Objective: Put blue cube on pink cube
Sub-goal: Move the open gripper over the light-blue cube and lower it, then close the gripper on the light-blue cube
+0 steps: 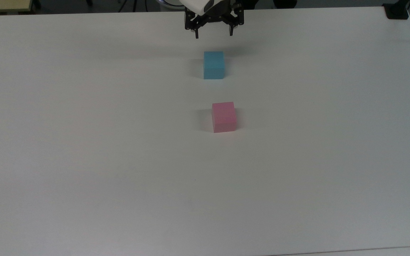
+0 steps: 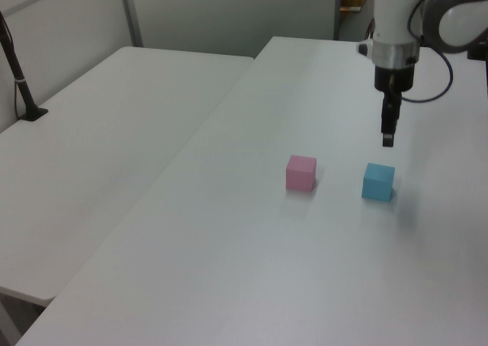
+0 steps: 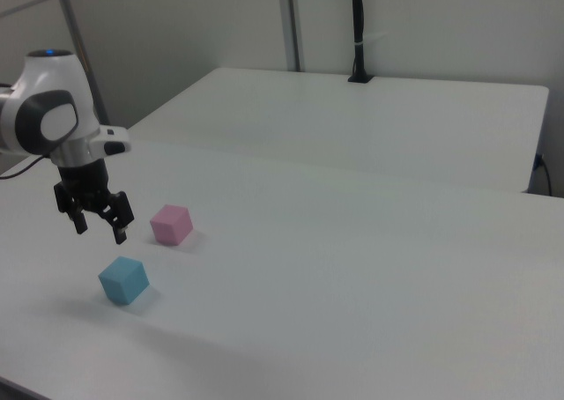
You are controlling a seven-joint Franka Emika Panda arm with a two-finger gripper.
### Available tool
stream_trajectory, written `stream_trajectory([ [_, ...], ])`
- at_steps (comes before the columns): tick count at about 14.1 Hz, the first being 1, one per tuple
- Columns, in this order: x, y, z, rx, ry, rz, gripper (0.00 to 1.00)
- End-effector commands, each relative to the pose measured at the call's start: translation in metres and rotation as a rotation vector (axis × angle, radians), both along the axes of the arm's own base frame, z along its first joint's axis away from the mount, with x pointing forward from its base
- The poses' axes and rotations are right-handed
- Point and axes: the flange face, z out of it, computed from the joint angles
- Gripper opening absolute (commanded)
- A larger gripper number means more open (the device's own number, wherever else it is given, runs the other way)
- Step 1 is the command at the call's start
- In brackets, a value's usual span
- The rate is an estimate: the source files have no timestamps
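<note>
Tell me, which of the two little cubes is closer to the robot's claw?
The blue cube: the open end effector hangs just above it, while the pink cube sits farther off.
</note>
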Motion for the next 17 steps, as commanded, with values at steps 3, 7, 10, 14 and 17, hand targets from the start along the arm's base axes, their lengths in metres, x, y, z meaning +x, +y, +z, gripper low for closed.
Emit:
stream_trajectory([
  [3, 0.008, 0.005, -0.040, 0.016, 0.014, -0.022, 1.00],
  [7, 0.015, 0.019, -0.070, -0.017, 0.014, -0.001, 1.00],
  [10, 0.018, 0.020, -0.081, -0.036, 0.011, -0.011, 1.00],
  [14, 0.020, 0.018, -0.096, -0.066, 0.033, 0.012, 1.00],
  [17, 0.020, 0.016, -0.102, -0.077, 0.039, 0.019, 1.00],
])
